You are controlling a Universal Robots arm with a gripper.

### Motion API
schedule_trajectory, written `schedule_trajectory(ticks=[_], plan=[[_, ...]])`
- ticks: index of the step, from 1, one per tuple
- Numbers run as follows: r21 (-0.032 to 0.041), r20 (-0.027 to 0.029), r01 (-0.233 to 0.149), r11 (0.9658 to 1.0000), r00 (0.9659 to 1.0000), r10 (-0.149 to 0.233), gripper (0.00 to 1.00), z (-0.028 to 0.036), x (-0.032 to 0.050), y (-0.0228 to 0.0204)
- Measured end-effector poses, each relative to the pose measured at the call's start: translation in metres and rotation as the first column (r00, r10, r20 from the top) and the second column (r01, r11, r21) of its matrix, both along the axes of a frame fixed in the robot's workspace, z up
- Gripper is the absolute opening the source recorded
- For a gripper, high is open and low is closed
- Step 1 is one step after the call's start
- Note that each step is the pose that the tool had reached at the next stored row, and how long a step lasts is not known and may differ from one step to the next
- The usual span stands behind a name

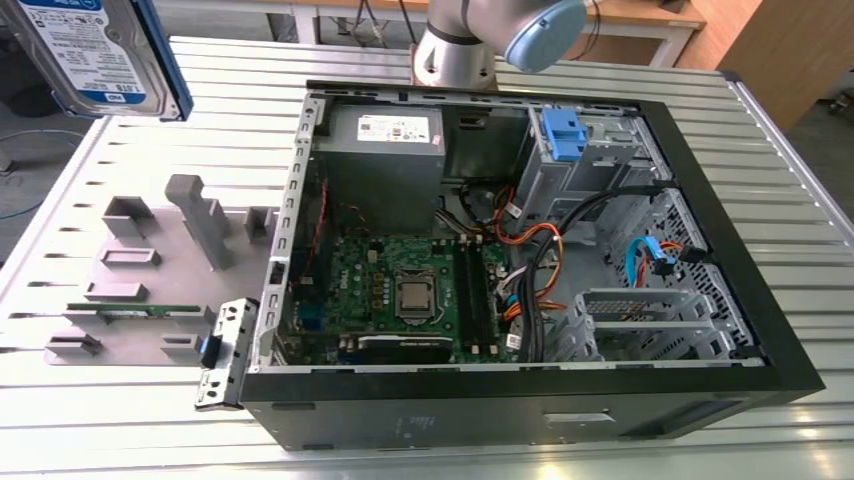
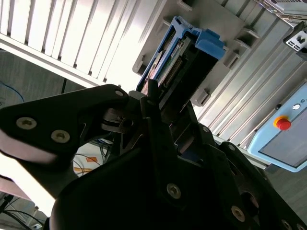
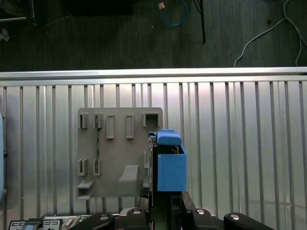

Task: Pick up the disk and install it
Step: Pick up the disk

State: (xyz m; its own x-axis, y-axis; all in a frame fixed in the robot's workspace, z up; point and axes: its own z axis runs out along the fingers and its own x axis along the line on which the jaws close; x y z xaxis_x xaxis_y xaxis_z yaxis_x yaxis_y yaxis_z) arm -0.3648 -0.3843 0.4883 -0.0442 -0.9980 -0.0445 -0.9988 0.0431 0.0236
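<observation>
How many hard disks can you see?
1. The disk is held up in the tool, at the exterior view's left, apart from the open computer case. Others may be hidden inside its bays.

Bright, even overhead light, with heavy glare at the wrist.

In the exterior view I get soft, short shadows on the ribbed surface (image 1: 120, 440), the computer case (image 1: 534, 420) is dimmer inside, and the disk (image 1: 100, 55) at eleven o'clock is evenly lit. In the second wrist view the surface's slats blow out to white and the tool (image 2: 168, 103) reads as a near-black silhouette. In the first wrist view the surface glows pale and the floor (image 3: 120, 33) beyond lies dim.
</observation>
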Motion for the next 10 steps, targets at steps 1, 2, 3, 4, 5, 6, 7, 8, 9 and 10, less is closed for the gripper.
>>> schedule_trajectory(ticks=[1, 2, 3, 4, 5, 6, 7, 8, 9, 10], plan=[[0.0000, 0.0001, 0.000, 1.0000, 1.0000, 0.000, 0.35, 0.0000, 0.0000, 0.0000], [0.0000, 0.0001, 0.000, 1.0000, 1.0000, 0.000, 0.35, -0.0001, 0.0000, 0.0000], [0.0001, 0.0001, 0.000, 1.0000, 1.0000, 0.000, 0.35, -0.0001, 0.0001, 0.0000], [0.0001, 0.0002, 0.000, 1.0000, 1.0000, 0.000, 0.35, -0.0001, 0.0003, -0.0001], [0.0001, 0.0001, 0.000, 1.0000, 1.0000, 0.000, 0.35, -0.0001, 0.0007, -0.0001], [0.0001, 0.0001, 0.000, 1.0000, 1.0000, 0.000, 0.35, 0.0000, 0.0012, -0.0001], [0.0001, 0.0001, 0.000, 1.0000, 1.0000, 0.000, 0.35, -0.0001, 0.0018, -0.0001], [0.0001, 0.0001, 0.000, 1.0000, 1.0000, 0.000, 0.35, -0.0001, 0.0027, 0.0000], [0.0001, 0.0001, 0.000, 1.0000, 1.0000, 0.000, 0.35, -0.0001, 0.0036, 0.0000], [0.0000, 0.0000, 0.000, 1.0000, 1.0000, 0.000, 0.35, 0.0000, 0.0046, 0.0000]])
